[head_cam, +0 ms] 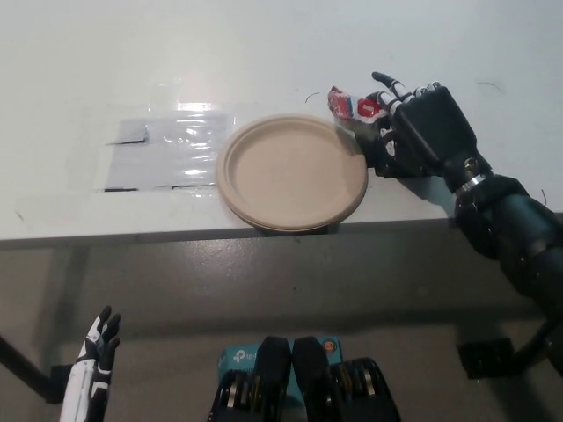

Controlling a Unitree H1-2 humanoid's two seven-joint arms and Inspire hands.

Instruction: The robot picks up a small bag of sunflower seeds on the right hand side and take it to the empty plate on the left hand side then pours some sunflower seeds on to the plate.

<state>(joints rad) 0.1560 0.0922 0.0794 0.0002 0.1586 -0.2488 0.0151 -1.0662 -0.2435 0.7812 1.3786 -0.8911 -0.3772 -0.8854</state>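
A small red and white bag of sunflower seeds (pixel 349 107) is held in my black right hand (pixel 413 132), which is shut on it. The bag hangs right at the far right rim of the empty tan plate (pixel 291 171). The plate sits near the table's front edge and holds nothing that I can see. My white left hand (pixel 92 369) rests low at the bottom left, below table level, fingers spread and holding nothing.
A clear plastic sheet (pixel 167 149) lies flat on the white table left of the plate. A black patch (pixel 380 163) shows on the table under my right hand. The table's front edge (pixel 176 236) runs just below the plate.
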